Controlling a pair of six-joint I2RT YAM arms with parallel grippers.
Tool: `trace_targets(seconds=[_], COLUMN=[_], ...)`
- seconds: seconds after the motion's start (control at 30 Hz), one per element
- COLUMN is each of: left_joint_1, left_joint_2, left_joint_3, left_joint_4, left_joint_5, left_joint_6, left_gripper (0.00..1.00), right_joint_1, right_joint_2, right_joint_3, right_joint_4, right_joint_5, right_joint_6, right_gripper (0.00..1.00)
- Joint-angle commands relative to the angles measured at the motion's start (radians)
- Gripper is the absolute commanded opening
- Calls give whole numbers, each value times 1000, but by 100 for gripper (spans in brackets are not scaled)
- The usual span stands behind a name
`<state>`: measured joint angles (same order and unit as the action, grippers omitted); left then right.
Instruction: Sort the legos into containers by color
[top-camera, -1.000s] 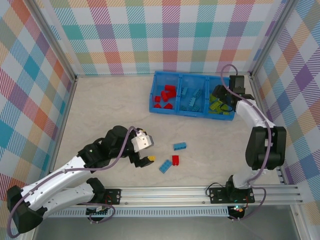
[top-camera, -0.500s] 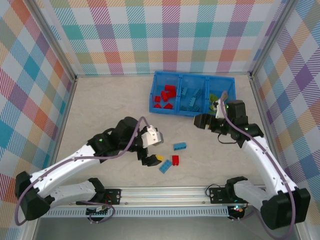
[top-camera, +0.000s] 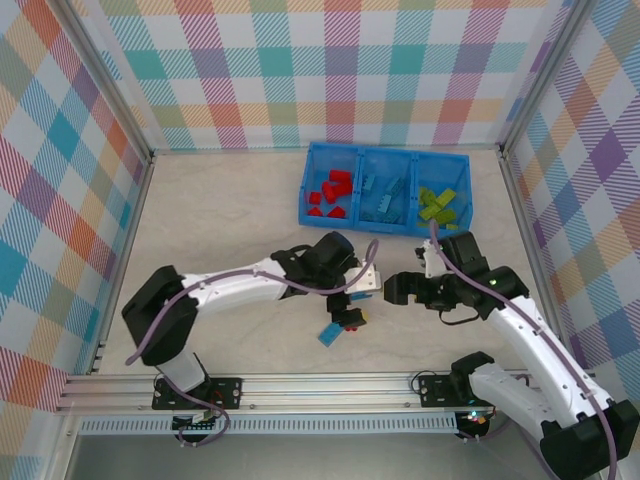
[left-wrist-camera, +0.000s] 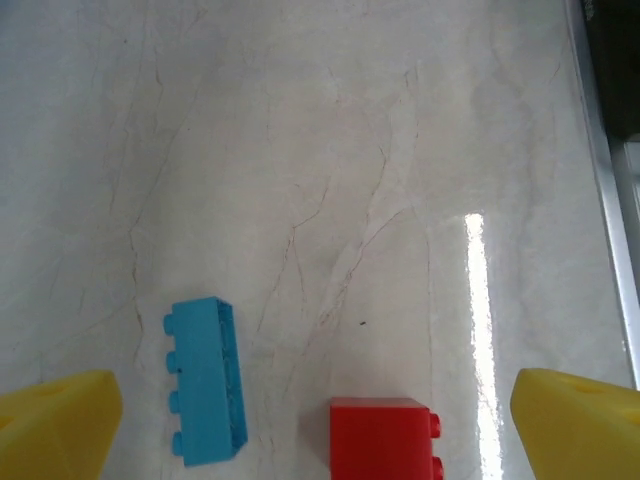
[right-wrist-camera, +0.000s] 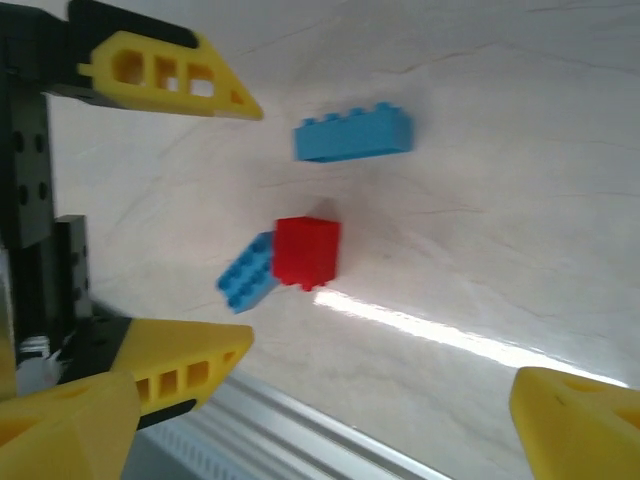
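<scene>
Hovering low over the loose legos near the front edge of the table (top-camera: 220, 220), the left hand (top-camera: 352, 308) has its yellow fingers (left-wrist-camera: 60, 425) spread wide. A red brick (left-wrist-camera: 382, 438) sits between them, with a blue brick (left-wrist-camera: 207, 380) just beside it. A second blue brick (right-wrist-camera: 352, 134) lies close by. The right hand (top-camera: 398, 290) is wide open too, holding nothing. The blue bin (top-camera: 350, 224) sits at the far edge: reds (top-camera: 330, 193) in the left compartment, blues (top-camera: 385, 198) middle, greens (top-camera: 438, 205) right.

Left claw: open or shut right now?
Open. In the left wrist view the left claw's yellow fingers stand far apart, with the red brick lying between them, touching neither.
</scene>
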<state>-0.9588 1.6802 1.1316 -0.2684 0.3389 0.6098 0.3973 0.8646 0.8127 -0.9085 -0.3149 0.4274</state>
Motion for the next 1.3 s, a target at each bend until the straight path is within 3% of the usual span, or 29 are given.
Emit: trace_targets(seconds=[0.0,0.17,0.27,0.43,0.57,0.73,0.8,1.07,1.13,1.27], left_joint_1=[4,26,43,46,48,48,50,79,103,141], left_joint_2=[91,197,242,296,309,299,283,227,198,206], left_joint_3=[87,154,168,197,190,171,154,170,178,276], left_joint_4=[6,-56,-54,-81,-74,-41,14,84,147,218], left_joint_5=[-50,-79,-102,-125,-130,-134,-138,-109,-122,-177], left_joint_6=[34,24,5,-8,-10,-18,-31,-79,-122,-179], left_gripper=[99,92,79,74,48,36,23,20,14,16], right_joint_1=[17,17,17,17,17,17,17,17,17,19], right_joint_2=[-28,-43,-47,-35,-21,4,10,-4,-21,-4], right_joint_3=[7,3,4,8,7,17,21,48,48,43], right_joint_4=[-15,-27,-34,-21,0,14,17,15,28,25], right_joint_5=[-32,-16,0,0,-4,-2,-1,-19,-59,-76], right_joint_6=[26,34,37,37,39,33,31,25,22,7], right_gripper=[99,100,100,100,100,100,100,100,100,99])
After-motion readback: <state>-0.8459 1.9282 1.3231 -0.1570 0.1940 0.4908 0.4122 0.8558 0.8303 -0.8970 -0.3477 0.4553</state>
